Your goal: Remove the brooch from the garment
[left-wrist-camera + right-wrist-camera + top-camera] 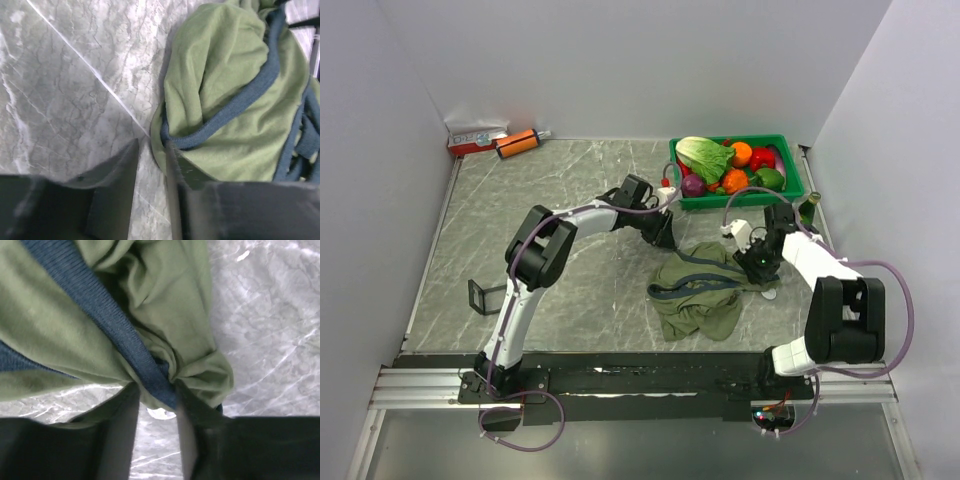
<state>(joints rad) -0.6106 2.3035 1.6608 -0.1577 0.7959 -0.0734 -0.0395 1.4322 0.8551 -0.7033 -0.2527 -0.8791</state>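
The olive-green garment [698, 290] lies crumpled right of the table's middle, its navy trim [235, 107] looping across the folds. My left gripper [665, 232] is at its far-left edge, open. One finger [182, 170] rests on the cloth edge, and bare table shows between the jaws. My right gripper [757, 262] is closing on a puckered fold of the garment [150, 330] with navy trim [155, 377]. The brooch [769, 294], a small whitish disc, lies by the garment's right edge. In the right wrist view the brooch [161, 413] peeks out under the fold, between the fingers.
A green crate [740, 203] of vegetables stands at the back right, with a dark bottle [810, 210] beside it. An orange cylinder [517, 144] and a red-white box [475, 138] lie at the back left. A small black stand [482, 297] sits near the left arm. Walls close three sides.
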